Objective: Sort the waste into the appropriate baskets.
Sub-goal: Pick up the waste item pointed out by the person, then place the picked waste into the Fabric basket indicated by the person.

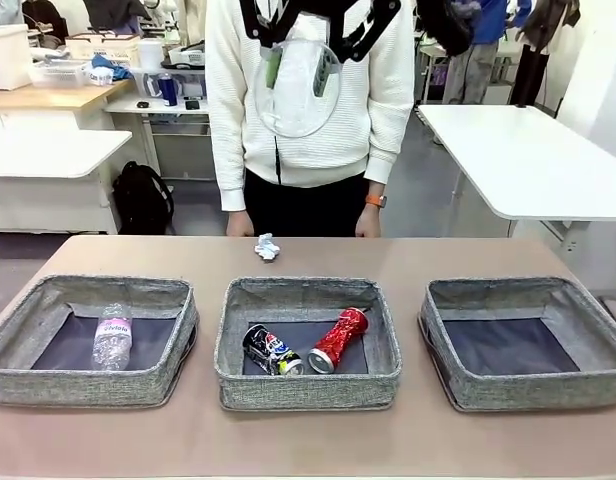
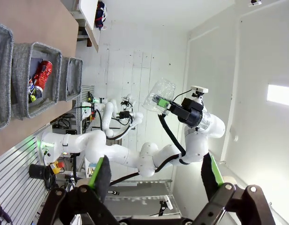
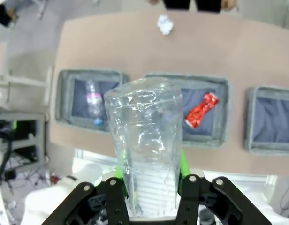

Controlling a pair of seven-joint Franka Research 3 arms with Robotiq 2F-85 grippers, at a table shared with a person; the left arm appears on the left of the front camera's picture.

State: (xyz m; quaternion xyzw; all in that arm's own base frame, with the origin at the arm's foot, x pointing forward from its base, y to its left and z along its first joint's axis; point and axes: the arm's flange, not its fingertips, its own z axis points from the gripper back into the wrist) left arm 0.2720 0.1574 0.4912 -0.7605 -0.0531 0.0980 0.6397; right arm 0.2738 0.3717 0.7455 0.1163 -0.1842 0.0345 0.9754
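A clear plastic cup [image 3: 145,140] aloft over the brown counter [image 1: 308,440]
Right hand [image 3: 149,168] clamps the cup high above three baskets [image 1: 308,385]; left hand [image 2: 155,176] has its fingers [image 2: 101,171] apart. Bottle [image 1: 112,336] in the left basket [image 1: 88,380], red can [image 1: 338,340] and dark can [image 1: 271,350] in the middle one; paper wad [image 1: 267,247] beyond, near a person [image 1: 308,120]; white tables [image 1: 528,160] behind.

Brown table [image 1: 308,445] up front. Behind it stands a person [image 1: 308,160] in a white ribbed sweater [image 1: 238,100], orange wristband [image 1: 375,200] showing. Black backpack [image 1: 143,198] sits on the floor to the left, beside a white desk [image 1: 48,152]. A second desk [image 1: 533,160], also white, on the right.
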